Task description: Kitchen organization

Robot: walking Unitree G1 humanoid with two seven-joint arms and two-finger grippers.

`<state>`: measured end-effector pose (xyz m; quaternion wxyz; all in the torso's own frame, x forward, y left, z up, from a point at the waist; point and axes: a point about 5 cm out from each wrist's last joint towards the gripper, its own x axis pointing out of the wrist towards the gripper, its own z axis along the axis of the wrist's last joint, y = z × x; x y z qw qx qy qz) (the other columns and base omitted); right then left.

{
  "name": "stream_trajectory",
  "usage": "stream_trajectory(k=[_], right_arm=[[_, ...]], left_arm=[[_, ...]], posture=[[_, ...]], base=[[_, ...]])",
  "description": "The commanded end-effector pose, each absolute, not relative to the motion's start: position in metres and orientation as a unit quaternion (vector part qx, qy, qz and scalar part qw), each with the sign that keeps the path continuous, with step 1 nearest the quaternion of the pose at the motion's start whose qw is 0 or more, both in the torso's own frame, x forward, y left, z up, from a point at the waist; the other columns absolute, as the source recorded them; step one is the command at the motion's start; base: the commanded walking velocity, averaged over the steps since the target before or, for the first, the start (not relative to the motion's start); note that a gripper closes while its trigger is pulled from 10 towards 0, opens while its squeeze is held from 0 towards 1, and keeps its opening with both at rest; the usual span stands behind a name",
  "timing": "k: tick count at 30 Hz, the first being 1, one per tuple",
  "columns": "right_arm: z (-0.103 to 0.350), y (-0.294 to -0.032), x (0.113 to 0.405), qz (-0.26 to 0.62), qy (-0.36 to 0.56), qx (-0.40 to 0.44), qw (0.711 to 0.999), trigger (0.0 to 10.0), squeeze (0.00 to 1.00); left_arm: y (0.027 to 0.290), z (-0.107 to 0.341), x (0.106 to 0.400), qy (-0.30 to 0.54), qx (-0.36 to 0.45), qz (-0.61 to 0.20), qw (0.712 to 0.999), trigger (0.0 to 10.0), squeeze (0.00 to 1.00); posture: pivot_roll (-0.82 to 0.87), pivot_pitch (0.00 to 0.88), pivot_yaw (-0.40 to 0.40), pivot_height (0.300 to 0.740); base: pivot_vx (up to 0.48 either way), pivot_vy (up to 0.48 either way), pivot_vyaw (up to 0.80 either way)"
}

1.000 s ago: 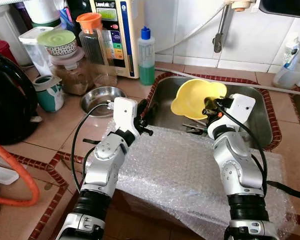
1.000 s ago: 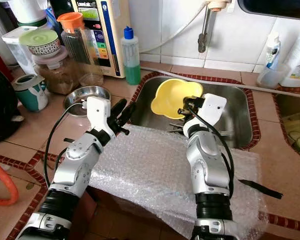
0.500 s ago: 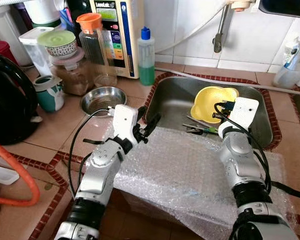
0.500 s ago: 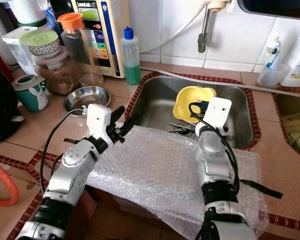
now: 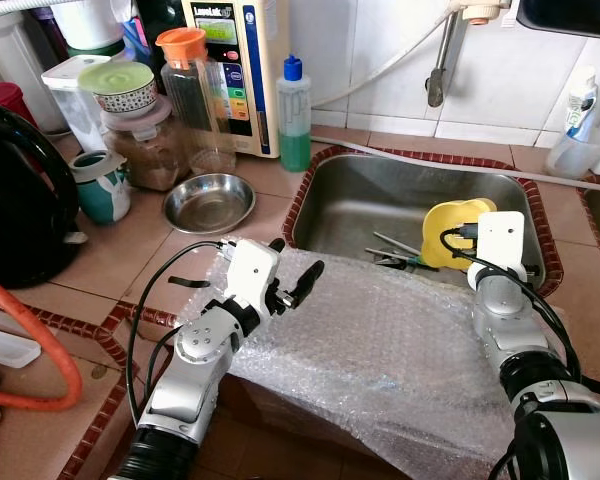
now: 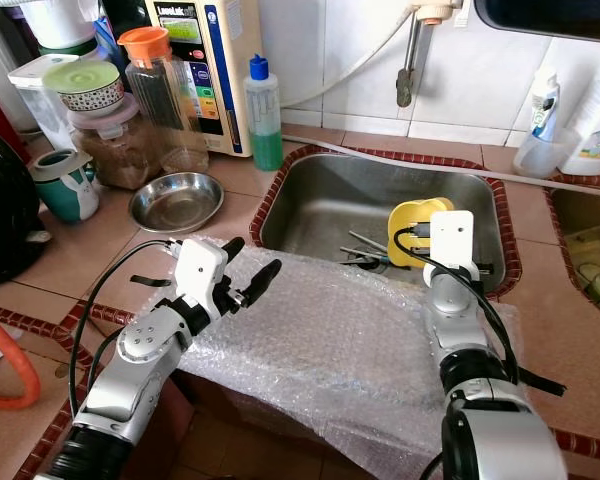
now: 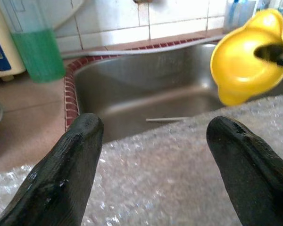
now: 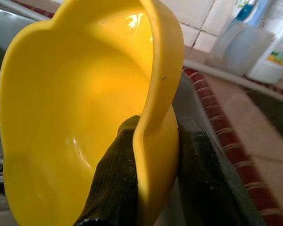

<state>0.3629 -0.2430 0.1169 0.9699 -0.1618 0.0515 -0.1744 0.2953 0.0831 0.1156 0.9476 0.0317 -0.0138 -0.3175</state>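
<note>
Between the two black fingers [image 8: 114, 183] of the right gripper [image 8: 155, 174] sits the rim of a yellow plastic bowl [image 8: 70, 108]: one finger lies inside the bowl, the other behind its wall, so the gripper is clamped on the rim. Seen from the head camera, the bowl [image 5: 452, 228] hangs tipped on edge at the right of centre in the frame, over the right part of the steel sink [image 5: 360, 195], with its hollow turned toward the left of the frame and loose utensils [image 5: 395, 255] lying on the sink floor just left of it. Lower left of centre, the left gripper [image 5: 295, 280] hovers over the sheet of bubble wrap [image 5: 380, 350] that covers the counter's front edge; its fingers [image 7: 70, 174] are spread wide and hold nothing. From that gripper the bowl lies well apart toward the right of the frame, so the right arm alone has it, and wherever the bowl is to go, that arm looks to be the one to carry it. Upper left in the frame, on the tiled counter [image 5: 130, 250], stand a small steel dish [image 5: 209, 201], a green soap bottle [image 5: 294, 112] and an orange-lidded jug [image 5: 190, 85].
</note>
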Motion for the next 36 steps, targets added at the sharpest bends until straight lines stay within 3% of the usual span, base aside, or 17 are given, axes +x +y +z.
stream_trajectory(k=[1,2,3,21,31,35,36], right_arm=[[0.124,-0.243,0.367,-0.178,0.038,-0.161,0.970,10.0,0.18],[0.124,-0.243,0.367,-0.176,0.037,-0.158,0.971,10.0,0.86],[0.124,-0.243,0.367,-0.176,0.038,-0.156,0.971,10.0,1.00],[0.119,-0.234,0.368,-0.162,0.047,-0.108,0.980,10.0,1.00],[0.126,-0.221,0.380,-0.126,0.068,0.073,0.987,10.0,1.00],[0.131,-0.217,0.385,-0.113,0.068,0.130,0.983,10.0,1.00],[0.131,-0.219,0.384,-0.122,0.074,0.112,0.983,10.0,1.00]], left_arm=[[0.084,0.118,0.294,-0.022,0.042,-0.320,0.946,10.0,1.00],[0.084,0.119,0.294,-0.021,0.043,-0.321,0.946,10.0,1.00],[0.084,0.119,0.294,-0.021,0.044,-0.321,0.946,10.0,1.00],[0.085,0.117,0.294,-0.020,0.063,-0.317,0.946,10.0,1.00],[0.087,0.118,0.295,-0.022,0.071,-0.313,0.947,10.0,1.00],[0.088,0.118,0.295,-0.021,0.072,-0.310,0.948,10.0,1.00],[0.088,0.118,0.295,-0.021,0.073,-0.309,0.948,10.0,1.00]], posture=[[0.08,0.026,0.082,0.740],[0.08,0.026,0.082,0.740],[0.08,0.026,0.082,0.740],[0.08,0.032,0.084,0.740],[0.09,0.037,0.086,0.740],[0.09,0.038,0.085,0.740],[0.09,0.038,0.085,0.740]], base=[[0.000,0.000,0.00],[0.000,0.000,0.00],[0.000,0.000,0.00],[0.000,0.000,0.00],[0.000,0.000,0.00],[0.000,0.000,0.00],[0.000,0.000,0.00]])
